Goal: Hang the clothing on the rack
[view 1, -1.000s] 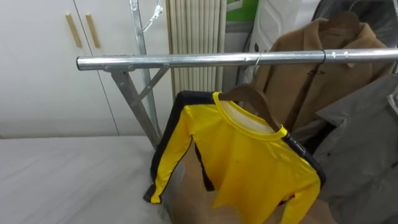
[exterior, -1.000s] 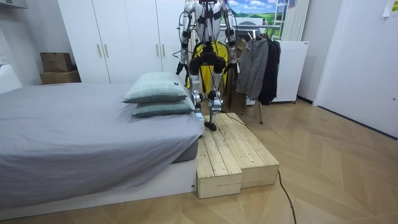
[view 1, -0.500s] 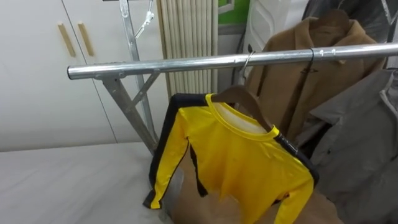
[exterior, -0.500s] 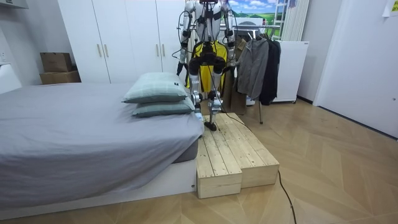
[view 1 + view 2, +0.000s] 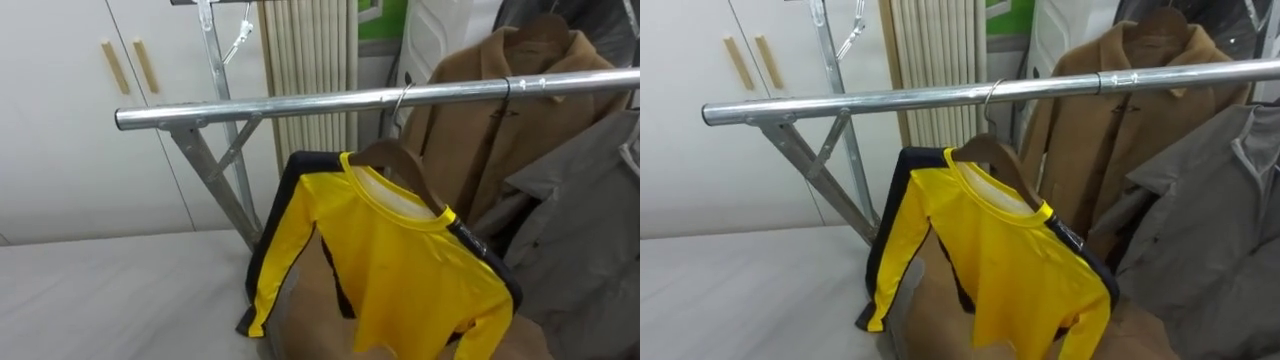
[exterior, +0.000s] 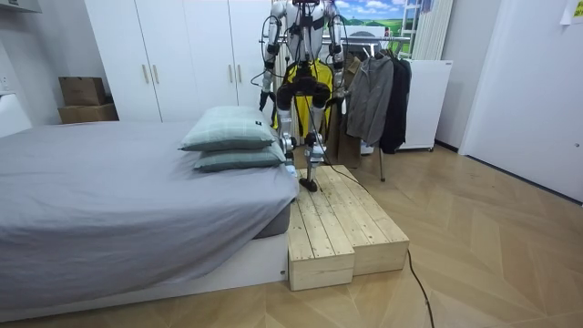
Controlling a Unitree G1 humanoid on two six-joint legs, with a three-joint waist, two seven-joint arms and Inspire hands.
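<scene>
Nothing on the rack had actually moved since half a second earlier. The whole head view had just slid a touch, so that was the camera, and the robot's stance in the room view looked the same too. The yellow shirt [image 5: 400, 260] with black stripes down its sleeves was already hanging on its wooden hanger [image 5: 395, 158], whose metal hook [image 5: 405, 95] was over the steel rail [image 5: 250, 105]. It sat tilted, the collar end high and the far shoulder dropping toward the lower right. Just right of the hook, the brown coat [image 5: 500, 130] hung behind the rail, and the grey jacket [image 5: 590, 220] hung further toward the rail's right end. The rail's left end was bare, with the white wardrobe [image 5: 60, 130] behind it. In the room view the robot stood upright on the wooden platform [image 6: 342, 223] at the corner of the bed [image 6: 109, 191], beside the two pillows [image 6: 228, 128], facing the rack. Its left hand [image 6: 265, 98] and right hand [image 6: 343, 89] were down by its sides. They were too small there, so I couldn't tell how they were held.
</scene>
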